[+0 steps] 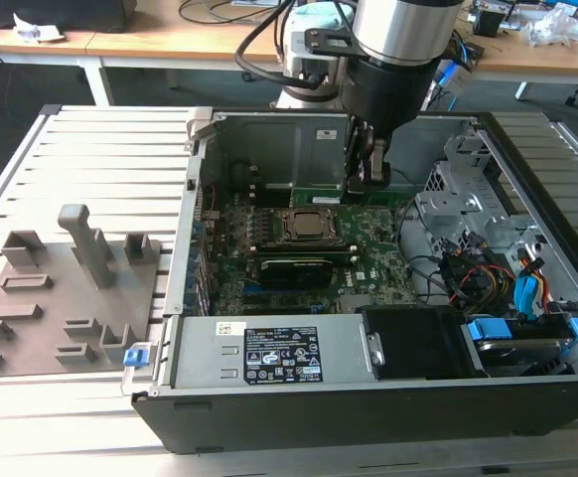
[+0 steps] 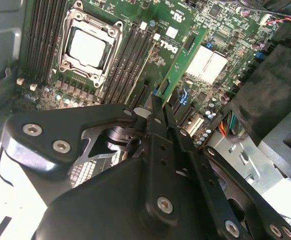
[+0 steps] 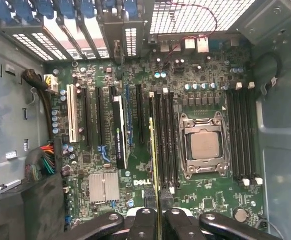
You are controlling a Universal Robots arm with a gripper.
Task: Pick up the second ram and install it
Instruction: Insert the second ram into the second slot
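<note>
My gripper (image 1: 368, 167) hangs inside the open computer case, over the rear part of the motherboard (image 1: 368, 263). In both wrist views it is shut on the second ram (image 2: 181, 60), a thin green stick reaching out past the fingertips. In the first wrist view the second ram (image 3: 155, 155) shows edge-on above the black memory slots (image 3: 164, 140) beside the CPU socket (image 3: 204, 145), with my gripper (image 3: 158, 202) clamped on its end. I cannot tell whether the stick touches a slot. The CPU socket (image 2: 88, 47) lies open, its chip bare.
A wider black card (image 3: 119, 132) stands in a slot beside the memory slots. More memory slots (image 3: 240, 135) flank the socket's other side. The case walls (image 1: 269, 149), power supply (image 1: 279, 353) and cabled drive cage (image 1: 507, 268) close in. A grey fixture plate (image 1: 61, 298) lies at the exterior view's left.
</note>
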